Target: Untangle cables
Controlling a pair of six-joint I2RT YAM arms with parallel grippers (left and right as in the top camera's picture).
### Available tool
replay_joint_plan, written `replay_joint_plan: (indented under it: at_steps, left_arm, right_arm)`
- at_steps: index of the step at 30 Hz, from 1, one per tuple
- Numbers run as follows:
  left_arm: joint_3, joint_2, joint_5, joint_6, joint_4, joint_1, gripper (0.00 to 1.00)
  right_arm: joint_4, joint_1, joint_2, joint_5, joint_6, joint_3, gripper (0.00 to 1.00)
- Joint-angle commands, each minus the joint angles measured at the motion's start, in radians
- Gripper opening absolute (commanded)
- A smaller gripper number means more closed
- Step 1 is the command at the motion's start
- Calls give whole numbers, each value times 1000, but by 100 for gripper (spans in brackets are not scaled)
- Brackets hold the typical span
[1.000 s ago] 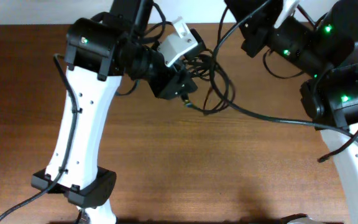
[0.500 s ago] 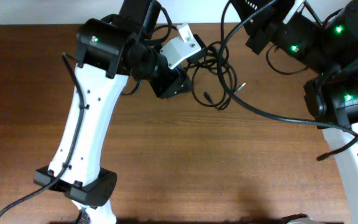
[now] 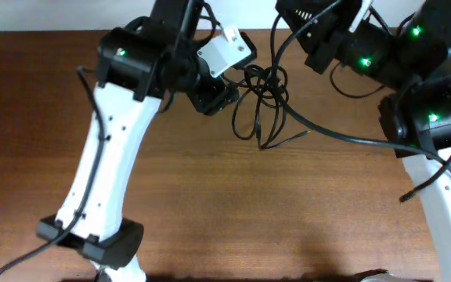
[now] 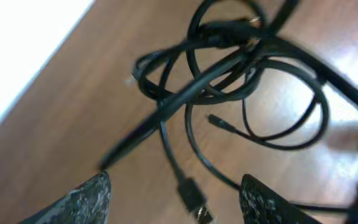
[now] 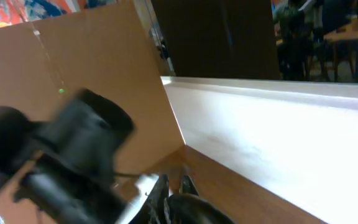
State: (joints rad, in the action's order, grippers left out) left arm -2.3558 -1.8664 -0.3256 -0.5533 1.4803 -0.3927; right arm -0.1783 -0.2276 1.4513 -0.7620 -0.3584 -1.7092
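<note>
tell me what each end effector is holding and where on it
The left end effector is open, nothing held; the cables lie ahead of its fingers. The right end effector: fully closed, a hold cannot be told.

Black cables point(image 3: 263, 80) (brown wooden table point(image 3: 210, 196)).

A brown wooden table point(image 3: 288, 211) is taking up nearly the whole overhead view, its grain running side to side. A white strip point(image 3: 53, 14) is lying along its far edge, and the same pale surface point(image 4: 17, 37) is showing beside the wood in the left wrist view. In the right wrist view a brown cardboard panel point(image 5: 92, 56) is standing tilted beside a white ledge point(image 5: 260, 130). A colourful picture point(image 5: 17, 12) is peeking over the panel, with dim furniture point(image 5: 340, 37) sitting far behind.
</note>
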Motion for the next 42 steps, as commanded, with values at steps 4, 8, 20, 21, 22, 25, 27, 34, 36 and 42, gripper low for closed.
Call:
replay_joint_plan:
  at_steps: [4,8,20,21,22,25,27,34,36,42]
  left_arm:
    - [-2,101,68,8,-57,-2,68]
    - [-1,99,22,29,-40,-2,70]
    - [-1,100,-30,47,-1,-2,71]
    - [-1,100,-62,47,10,-2,72]
    - [-1,99,-76,47,18,-2,72]
    - [-1,99,-91,47,34,-2,72]
    - [2,96,-90,47,47,-2,72]
    - [178,92,-97,74,-72,-2,0]
    - [177,98,-84,93,-108,-1,0]
    - [177,172,124,164,-93,45,0]
  right_arm:
    - [10,5,-1,-106,8,-10,4]
    - [97,5,-1,-199,-48,-10,4]
    - [90,5,10,-124,-44,-10,4]
    - [93,5,10,-124,-43,-10,4]
    - [98,5,10,-123,-43,-10,4]
    - [109,5,10,-121,-44,-10,4]
    - [116,5,10,-122,-70,-10,4]
    - [135,5,8,-143,-69,-10,4]
    - [131,28,8,-131,-69,-10,4]
    - [-10,243,8,-91,-65,-10,4]
